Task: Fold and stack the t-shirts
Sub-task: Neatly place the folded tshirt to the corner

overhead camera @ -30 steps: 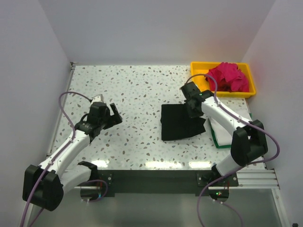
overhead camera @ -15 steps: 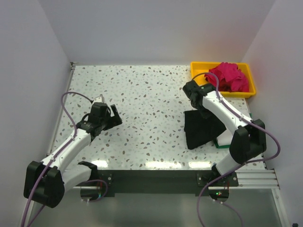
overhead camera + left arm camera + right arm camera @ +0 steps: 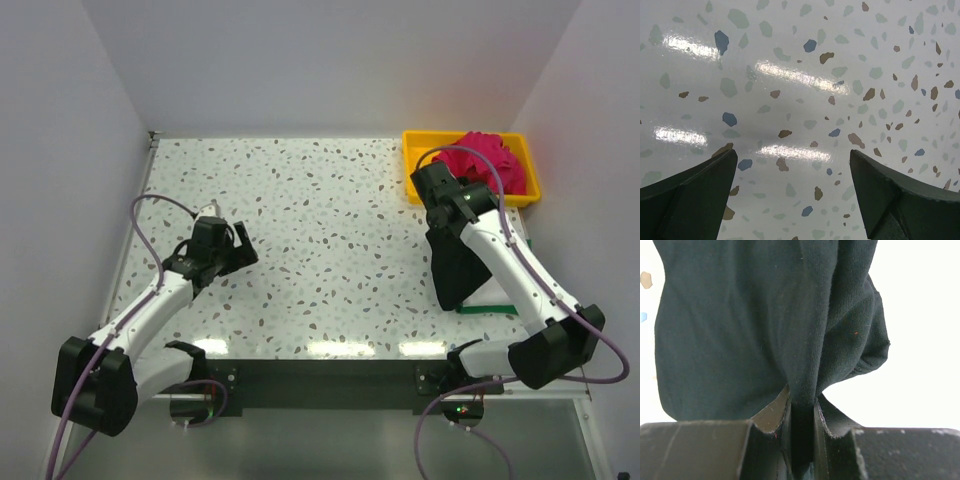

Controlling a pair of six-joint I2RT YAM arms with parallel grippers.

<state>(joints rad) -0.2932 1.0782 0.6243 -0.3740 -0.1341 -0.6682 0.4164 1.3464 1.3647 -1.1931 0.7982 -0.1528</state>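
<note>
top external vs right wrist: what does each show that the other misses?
Only top external: the left gripper over the speckled table, the yellow tray holding the magenta shirt, and the white shirt and green shirt by the right arm. Only right wrist: the fingers pinching a bunched fold of cloth. Both: the right gripper holding the black t-shirt.

The top camera is looking down from above and behind the arms point(image 3: 150, 310), taking in the whole table point(image 3: 320, 190) and tray point(image 3: 425, 137) from well off. The left wrist camera is peering past the left gripper point(image 3: 792, 155) at bare tabletop close below. The right wrist camera is sitting right against the black shirt point(image 3: 740, 315) pinched in the right gripper point(image 3: 802, 402); the top view is sharing that shirt.
</note>
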